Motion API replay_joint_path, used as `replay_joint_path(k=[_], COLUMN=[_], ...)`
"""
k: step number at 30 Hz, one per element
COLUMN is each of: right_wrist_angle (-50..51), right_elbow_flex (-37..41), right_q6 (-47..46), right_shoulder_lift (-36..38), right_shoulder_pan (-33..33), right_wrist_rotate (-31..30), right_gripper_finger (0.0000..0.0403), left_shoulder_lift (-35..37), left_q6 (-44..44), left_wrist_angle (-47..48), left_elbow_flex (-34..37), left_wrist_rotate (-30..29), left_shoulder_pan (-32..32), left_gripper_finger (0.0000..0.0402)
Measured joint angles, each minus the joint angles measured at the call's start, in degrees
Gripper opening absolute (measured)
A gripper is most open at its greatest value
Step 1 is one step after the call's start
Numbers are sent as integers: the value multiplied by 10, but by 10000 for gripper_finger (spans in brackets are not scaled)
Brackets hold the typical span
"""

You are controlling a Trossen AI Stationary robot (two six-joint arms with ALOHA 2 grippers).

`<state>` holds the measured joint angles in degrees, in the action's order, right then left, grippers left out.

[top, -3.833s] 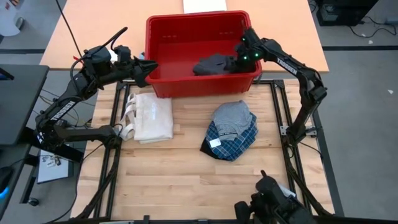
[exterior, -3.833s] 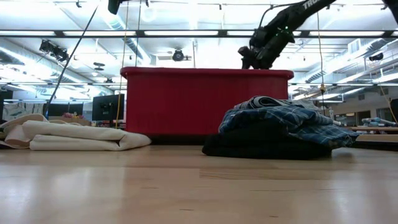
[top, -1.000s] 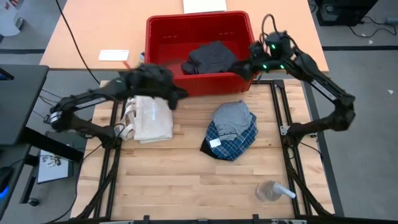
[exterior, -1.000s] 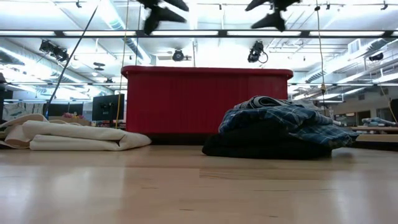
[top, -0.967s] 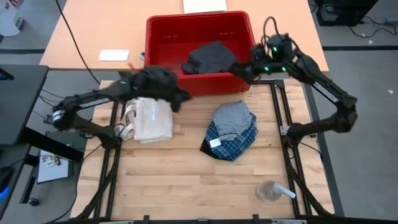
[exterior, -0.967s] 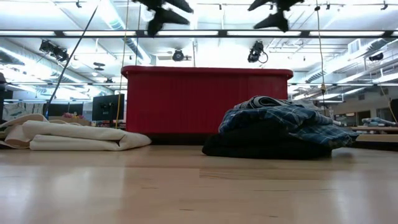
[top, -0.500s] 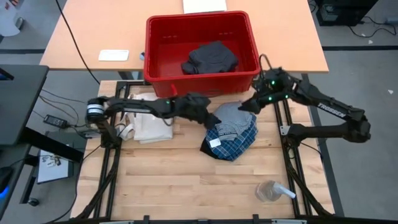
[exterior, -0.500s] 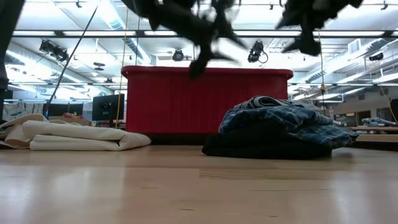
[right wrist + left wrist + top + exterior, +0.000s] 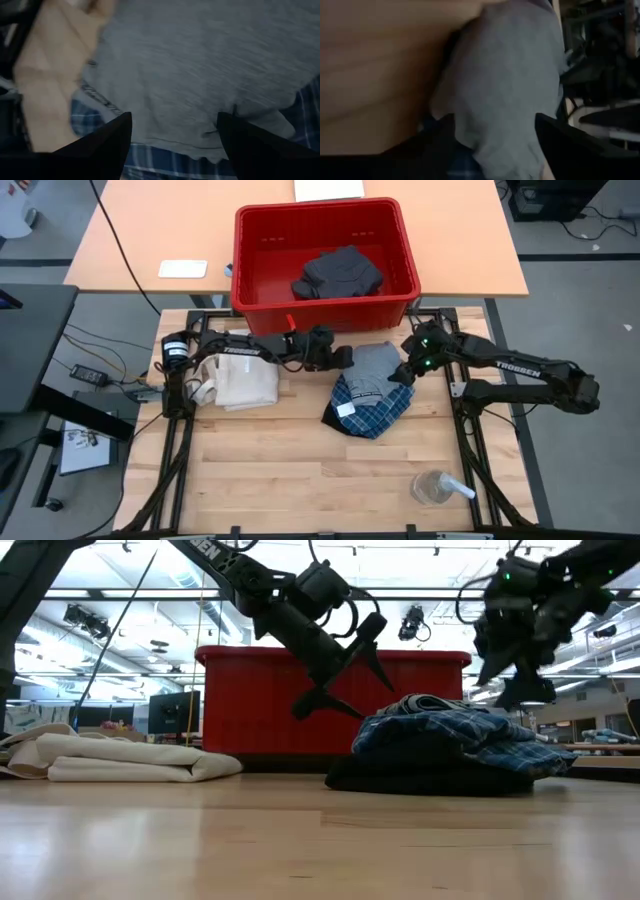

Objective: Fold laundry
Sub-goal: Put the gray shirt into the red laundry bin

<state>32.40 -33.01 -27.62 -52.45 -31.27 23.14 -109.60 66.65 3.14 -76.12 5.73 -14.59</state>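
Judging progress: your pile (image 9: 372,392), grey on plaid, sits folded mid-worktop, black garment (image 9: 338,273) in the red bin (image 9: 262,300); left tool (image 9: 345,359) and right tool (image 9: 400,374), fingers apart, flank it.

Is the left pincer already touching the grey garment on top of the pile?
Apart. In the low view the open left pincer hangs beside the grey garment, with the red bin wall visible between its fingertips and the cloth.
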Motion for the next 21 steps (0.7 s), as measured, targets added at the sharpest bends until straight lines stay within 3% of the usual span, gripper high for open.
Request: replay_joint_path(k=[6,11,21], right_wrist_angle=[-60,-76,-108], right_elbow_flex=[53,72,74], right_q6=[-21,-21,4], right_shoulder_lift=[0,0,-21], right_shoulder_pan=[0,0,0], right_wrist_rotate=[-10,-16,-22], right_gripper_finger=[300,300,299], left_shoulder_lift=[-5,-21,-100], left_q6=[-3,-13,71], left_wrist_angle=[30,27,-207], left_elbow_flex=[0,0,0], left_wrist_rotate=[-4,-5,60], left_shoulder_pan=[-17,-32,-35], left_gripper_finger=[331,343,343])
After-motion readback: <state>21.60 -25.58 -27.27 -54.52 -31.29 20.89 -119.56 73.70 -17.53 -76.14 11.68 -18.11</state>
